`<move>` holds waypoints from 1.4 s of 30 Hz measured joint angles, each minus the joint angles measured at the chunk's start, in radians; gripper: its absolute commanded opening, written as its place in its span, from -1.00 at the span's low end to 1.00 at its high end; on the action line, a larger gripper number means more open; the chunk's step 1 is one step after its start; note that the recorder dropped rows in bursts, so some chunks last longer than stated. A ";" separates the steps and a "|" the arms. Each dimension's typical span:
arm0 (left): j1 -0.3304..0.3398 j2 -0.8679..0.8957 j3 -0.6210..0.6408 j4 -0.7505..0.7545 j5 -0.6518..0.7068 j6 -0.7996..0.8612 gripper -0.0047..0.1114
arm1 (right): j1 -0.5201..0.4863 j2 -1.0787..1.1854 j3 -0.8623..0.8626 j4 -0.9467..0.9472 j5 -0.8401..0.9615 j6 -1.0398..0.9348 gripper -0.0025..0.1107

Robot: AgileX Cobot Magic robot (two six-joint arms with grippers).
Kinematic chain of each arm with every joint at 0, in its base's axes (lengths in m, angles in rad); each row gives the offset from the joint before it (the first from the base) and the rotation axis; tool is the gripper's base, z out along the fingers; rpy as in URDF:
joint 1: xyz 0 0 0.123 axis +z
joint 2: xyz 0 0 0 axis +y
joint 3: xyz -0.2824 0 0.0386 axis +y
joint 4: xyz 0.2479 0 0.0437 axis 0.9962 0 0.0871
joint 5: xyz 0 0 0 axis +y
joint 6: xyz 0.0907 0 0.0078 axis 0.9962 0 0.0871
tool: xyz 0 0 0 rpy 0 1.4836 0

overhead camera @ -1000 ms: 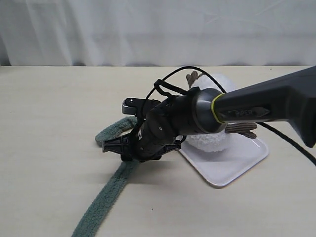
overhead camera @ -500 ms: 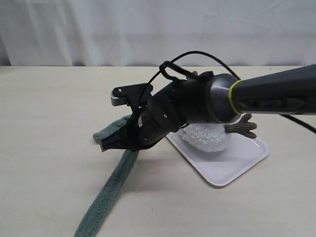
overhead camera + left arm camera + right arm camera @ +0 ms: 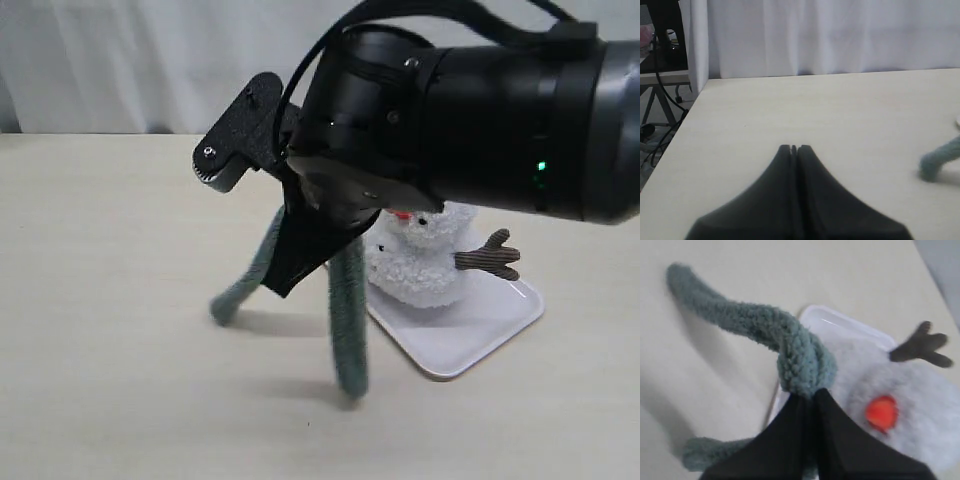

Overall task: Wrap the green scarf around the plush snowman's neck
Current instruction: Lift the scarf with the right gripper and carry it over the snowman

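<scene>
The green scarf (image 3: 346,315) hangs in two strands from my right gripper (image 3: 288,288), which is shut on a fold of it and lifted off the table, just left of the plush snowman (image 3: 425,262). Both strand ends hang clear of the table. In the right wrist view the scarf (image 3: 790,342) bunches at the shut fingertips (image 3: 812,392), with the snowman's orange nose (image 3: 882,412) and a twig arm (image 3: 922,346) close behind. The neck is hidden by my arm. My left gripper (image 3: 794,147) is shut with nothing in it, over bare table; a scarf end (image 3: 939,161) hangs off to its side.
The snowman sits on a white tray (image 3: 475,335) at the right of the table. My bulky right arm (image 3: 470,110) fills the upper right of the exterior view. A white curtain (image 3: 150,60) backs the table; the table's edge (image 3: 677,135) shows in the left wrist view.
My right gripper shut on the scarf and rose toward the camera, pulling the scarf up from flat on the table into two hanging strands. The snowman's face now shows.
</scene>
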 measured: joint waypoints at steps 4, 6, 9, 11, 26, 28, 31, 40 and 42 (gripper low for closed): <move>0.000 0.000 0.000 0.000 0.000 0.000 -0.92 | 0.025 -0.024 -0.037 -0.101 0.137 0.004 -0.88; 0.000 0.000 0.000 0.000 0.000 0.000 -0.92 | 0.031 -0.031 -0.048 -0.140 0.160 0.044 -0.88; 0.000 0.000 0.000 0.000 0.000 0.000 -0.92 | 0.034 -0.042 -0.051 -0.209 0.175 0.173 -0.88; 0.000 0.000 0.000 0.000 0.000 0.000 -0.92 | 0.034 -0.046 -0.051 -0.267 0.183 0.261 -0.88; 0.000 0.000 0.000 0.000 0.000 0.000 -0.92 | -0.199 -0.025 -0.051 -0.286 0.067 0.423 -0.88; 0.000 0.000 0.000 0.000 0.000 0.000 -0.92 | -0.207 -0.001 -0.051 -0.280 0.029 0.410 -0.88; 0.000 0.000 0.000 0.000 0.000 0.000 -0.92 | -0.207 0.014 -0.051 -0.251 -0.074 0.398 -0.88; 0.000 0.000 0.000 0.000 0.000 0.000 -0.92 | -0.207 -0.067 -0.053 -0.211 0.037 0.275 -0.88; 0.000 0.000 0.000 0.000 0.000 0.000 -0.92 | -0.207 -0.086 -0.055 -0.211 0.072 0.271 -0.88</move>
